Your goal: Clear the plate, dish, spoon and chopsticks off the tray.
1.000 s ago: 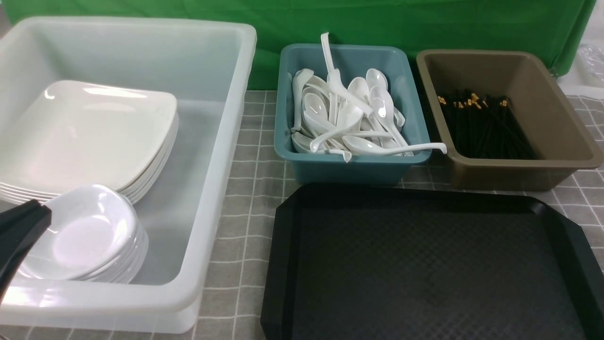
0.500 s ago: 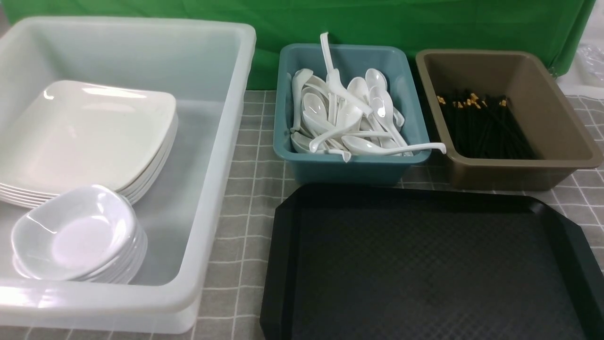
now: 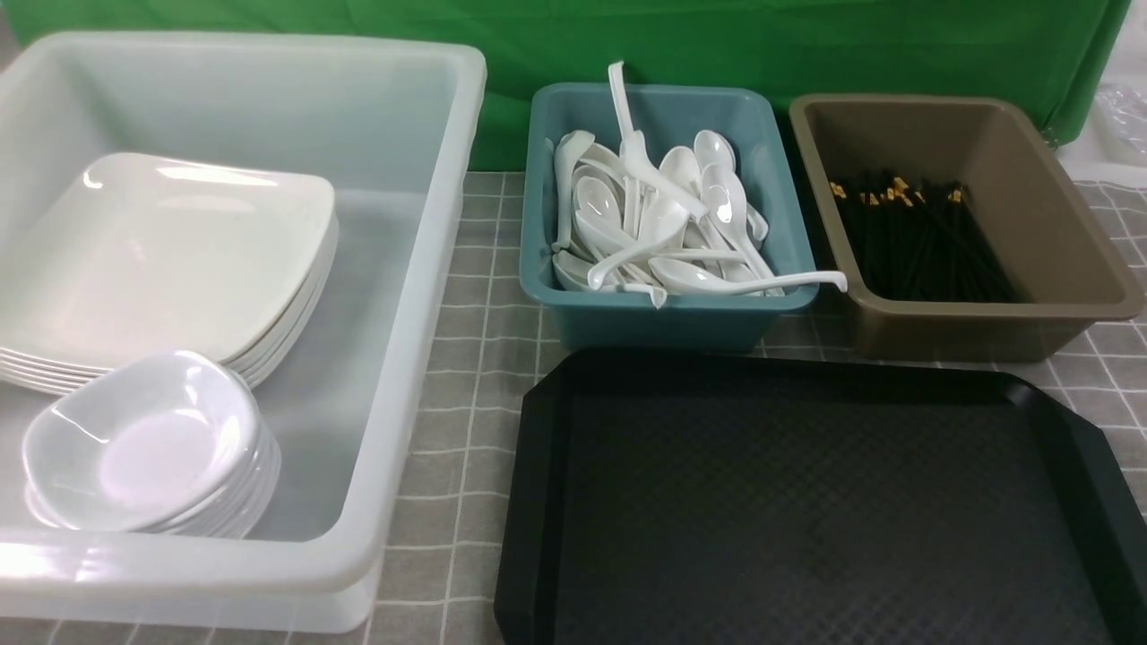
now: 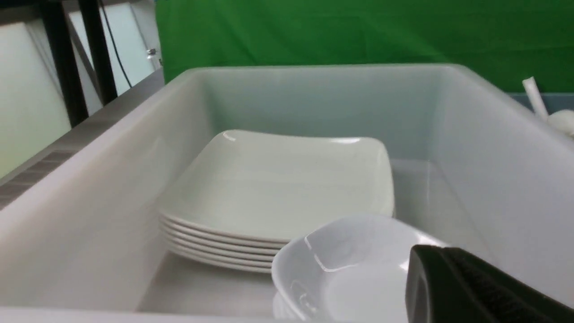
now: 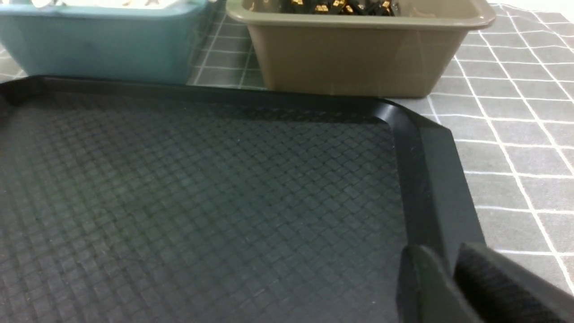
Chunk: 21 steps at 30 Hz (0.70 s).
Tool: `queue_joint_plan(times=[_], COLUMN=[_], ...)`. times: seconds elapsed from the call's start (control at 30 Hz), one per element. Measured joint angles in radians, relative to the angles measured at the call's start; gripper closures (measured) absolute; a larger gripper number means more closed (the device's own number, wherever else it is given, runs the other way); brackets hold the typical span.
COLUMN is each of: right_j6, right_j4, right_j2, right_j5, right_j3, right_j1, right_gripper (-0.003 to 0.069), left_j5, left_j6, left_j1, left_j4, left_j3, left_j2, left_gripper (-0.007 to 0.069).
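The black tray lies at the front right with nothing on its textured floor. A white square plate tops a stack in the translucent tub. A small white dish tops a stack of bowls in front of it. Several white spoons fill the teal tub, and black chopsticks lie in the brown tub. My left gripper is shut and empty, hovering short of the translucent tub's near rim. My right gripper is slightly open and empty, over the tray's right rim. Neither gripper shows in the front view.
The translucent white tub fills the left side. The teal tub and brown tub stand side by side just behind the tray. A grey checked cloth covers the table, with a green backdrop behind.
The left gripper's black finger, seen a second ago at the lower left edge of the front view, has drawn back out of that view. Nothing else has moved.
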Motion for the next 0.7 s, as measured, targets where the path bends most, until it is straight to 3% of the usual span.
queue_joint_plan(times=[0.2, 0.7], right_j6=[0.000, 0.000], right_j4=[0.000, 0.000], right_j2=[-0.001, -0.001], right_j5=[-0.001, -0.001], right_j3=[0.000, 0.000], right_j1=[0.000, 0.000], right_gripper=[0.0489, 0.0462], left_j5=[0.055, 0.050], left_j6=[-0.140, -0.165], left_j1=[-0.032, -0.033], left_j4=[0.070, 0.139], left_j3=[0.032, 0.032], left_j2=[-0.001, -0.002], left_gripper=[0.0617, 0.0617])
